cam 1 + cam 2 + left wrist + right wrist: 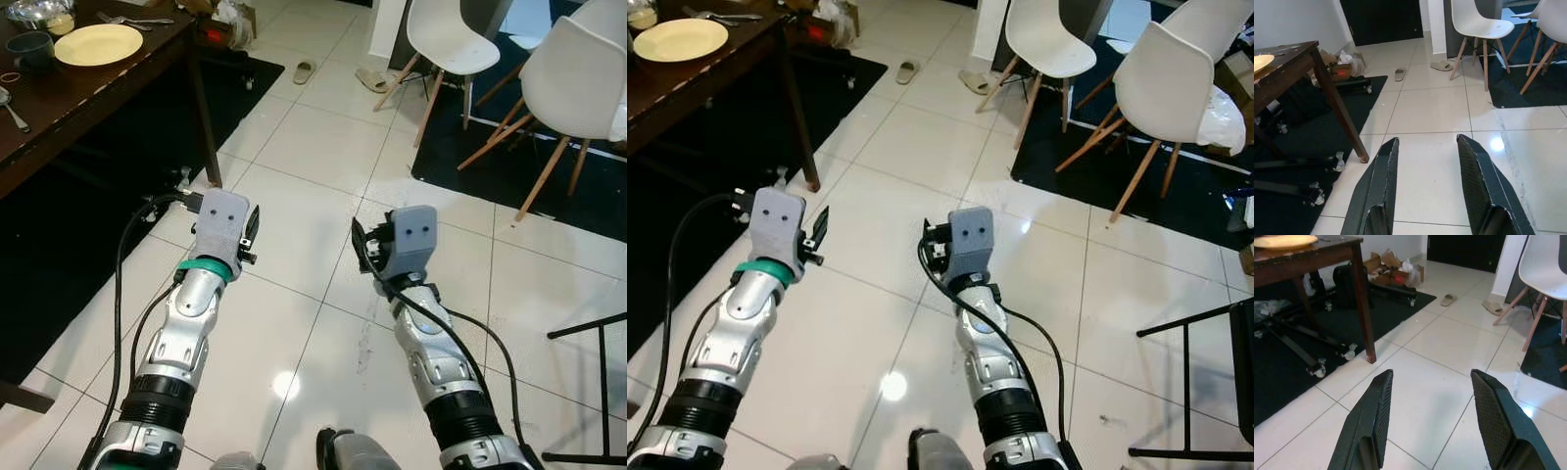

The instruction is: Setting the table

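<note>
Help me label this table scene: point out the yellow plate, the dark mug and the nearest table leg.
yellow plate (98, 44), left eye view, middle of its face.
dark mug (31, 49), left eye view, its side wall.
table leg (204, 117), left eye view, halfway down it.

Lower centre, the left gripper (1427, 188) spreads two black fingers over white floor tiles (1430, 105). A dark wooden table (1288, 73) stands upper left; white chairs (1479, 29) upper right.
</note>
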`<state>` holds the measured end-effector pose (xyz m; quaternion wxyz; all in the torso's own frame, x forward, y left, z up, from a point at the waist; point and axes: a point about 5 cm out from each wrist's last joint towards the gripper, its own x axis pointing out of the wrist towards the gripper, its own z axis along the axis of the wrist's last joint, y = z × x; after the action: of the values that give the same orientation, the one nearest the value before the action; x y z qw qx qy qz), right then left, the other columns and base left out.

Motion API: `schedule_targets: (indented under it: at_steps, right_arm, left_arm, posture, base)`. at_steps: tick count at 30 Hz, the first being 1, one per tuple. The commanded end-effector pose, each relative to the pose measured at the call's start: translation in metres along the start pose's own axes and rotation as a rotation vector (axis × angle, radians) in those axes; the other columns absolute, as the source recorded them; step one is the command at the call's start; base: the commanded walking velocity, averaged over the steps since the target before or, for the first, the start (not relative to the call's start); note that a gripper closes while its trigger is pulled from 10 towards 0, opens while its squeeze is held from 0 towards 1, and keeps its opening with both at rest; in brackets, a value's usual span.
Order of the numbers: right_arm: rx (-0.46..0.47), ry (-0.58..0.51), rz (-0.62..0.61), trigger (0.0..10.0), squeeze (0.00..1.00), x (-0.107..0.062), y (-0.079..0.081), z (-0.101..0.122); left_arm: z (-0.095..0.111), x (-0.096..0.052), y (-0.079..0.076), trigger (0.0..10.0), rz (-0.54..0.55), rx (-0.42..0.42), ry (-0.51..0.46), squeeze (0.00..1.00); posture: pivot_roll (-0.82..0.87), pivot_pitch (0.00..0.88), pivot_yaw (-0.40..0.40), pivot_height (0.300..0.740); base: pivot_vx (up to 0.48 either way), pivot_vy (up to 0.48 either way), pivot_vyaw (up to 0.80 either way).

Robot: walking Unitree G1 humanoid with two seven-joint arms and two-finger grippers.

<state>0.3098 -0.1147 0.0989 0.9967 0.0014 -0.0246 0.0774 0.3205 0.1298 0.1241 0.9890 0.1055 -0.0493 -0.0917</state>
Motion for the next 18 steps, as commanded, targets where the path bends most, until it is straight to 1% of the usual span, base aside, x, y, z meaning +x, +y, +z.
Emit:
schedule_targets:
  at_steps: [1,3,4,11,18]
  right_arm:
    - [0.002,0.020,-0.023,10.0,0.00,-0.0029,-0.0036,-0.0040]
    - [0.002,0.020,-0.024,10.0,0.00,-0.0028,-0.0042,-0.0037]
    - [0.001,0.019,-0.025,10.0,0.00,-0.0027,-0.0047,-0.0032]
    - [-0.007,0.021,-0.023,10.0,0.00,-0.0025,-0.0052,-0.0029]
    - [-0.007,0.022,-0.021,10.0,0.00,-0.0026,-0.0042,-0.0029]
  left_arm:
    - [-0.0049,-0.0031,-0.0073,10.0,-0.035,0.013,0.011,0.00]
    - [-0.0053,-0.0030,-0.0078,10.0,-0.037,0.014,0.010,0.00]
    - [-0.0053,-0.0026,-0.0097,10.0,-0.044,0.011,0.007,0.00]
    - [-0.0054,-0.0007,-0.0170,10.0,-0.068,0.010,-0.003,0.00]
    - [-0.0057,-0.0010,-0.0173,10.0,-0.074,0.012,-0.005,0.00]
  posture:
    - [0.01,0.000,0.020,0.740]
    - [0.01,0.000,0.020,0.740]
    - [0.01,0.000,0.021,0.740]
    - [0.01,0.000,0.019,0.740]
    - [0.01,0.000,0.022,0.740]
  base:
    - [0.000,0.000,0.00]
    - [0.000,0.000,0.00]
    - [0.375,0.000,0.00]
    - [0.480,0.000,0.00]
    - [0.480,0.000,0.00]
